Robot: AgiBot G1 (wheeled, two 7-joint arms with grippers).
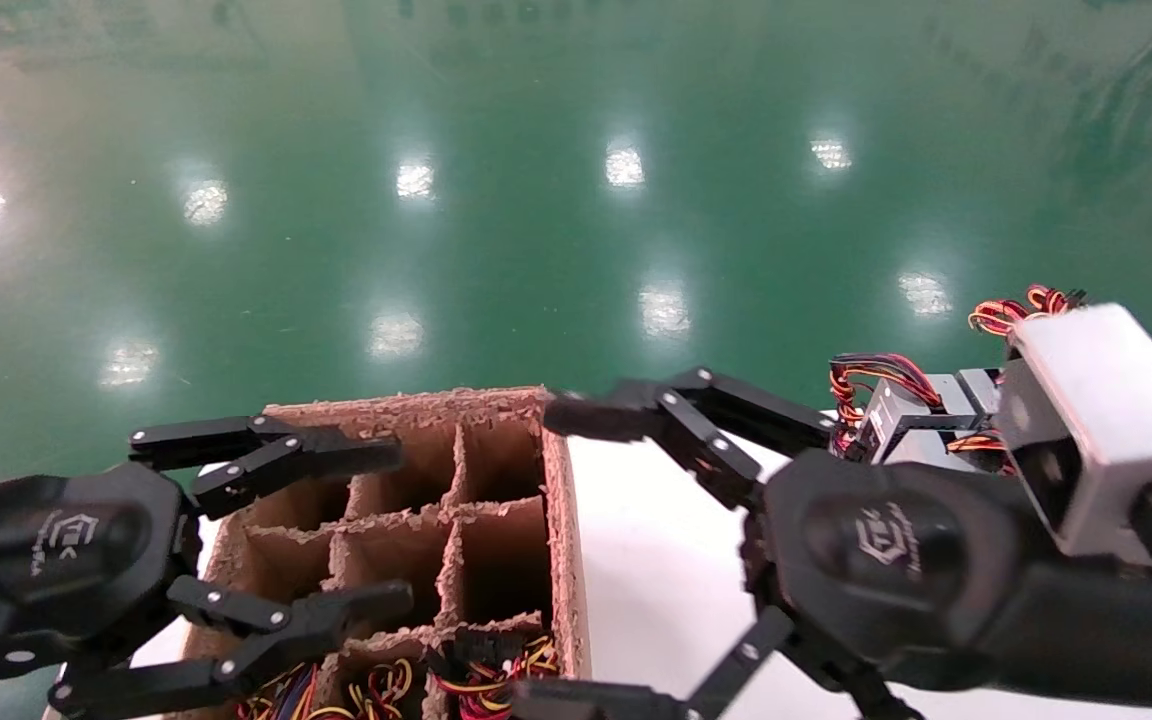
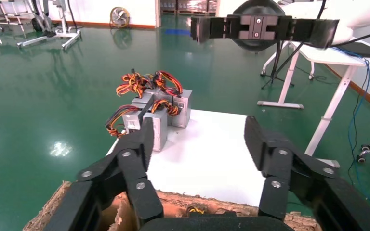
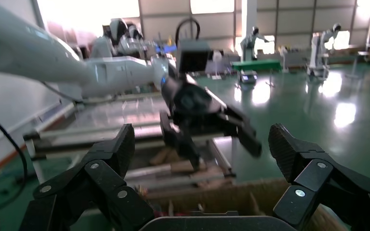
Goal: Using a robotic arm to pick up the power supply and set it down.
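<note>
Both end effectors released — left end effector (image 1: pixel 391 525) over the cardboard divider box (image 1: pixel 496 470), right end effector (image 1: pixel 561 555) beside it, above the white desk (image 1: pixel 656 560). Power supply (image 2: pixel 161 113) sits with others at the desk's far end — untouched.

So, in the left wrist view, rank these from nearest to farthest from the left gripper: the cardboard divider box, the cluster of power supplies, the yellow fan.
1. Cardboard divider box: directly beneath the open left gripper.
2. Power supplies: clustered at the far end of the white table.
3. Yellow fan: across the green floor, by the back wall.
</note>
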